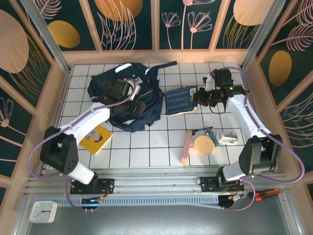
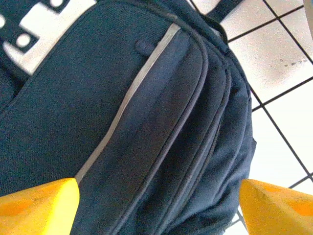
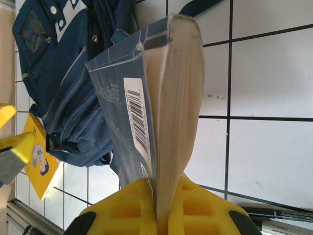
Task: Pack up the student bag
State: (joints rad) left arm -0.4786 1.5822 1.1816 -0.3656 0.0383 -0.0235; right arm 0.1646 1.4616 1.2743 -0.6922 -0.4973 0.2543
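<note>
Left fingers (image 2: 39,205): spread wide over the student bag (image 2: 146,122), nothing between them
Right fingers (image 3: 122,210): closed tight on one edge of the navy book (image 3: 146,98), cover and pages pinched together
Student bag: flat on the white-tiled desk (image 1: 146,147), at 10 o'clock from desk centre in the top view
Navy book: at 3 o'clock of the bag, just beside it
Yellow booklet (image 1: 96,138): on the desk at 7 o'clock of the bag

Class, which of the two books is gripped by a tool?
The navy printed book, clamped by the right tool; the yellow book lies free.
</note>
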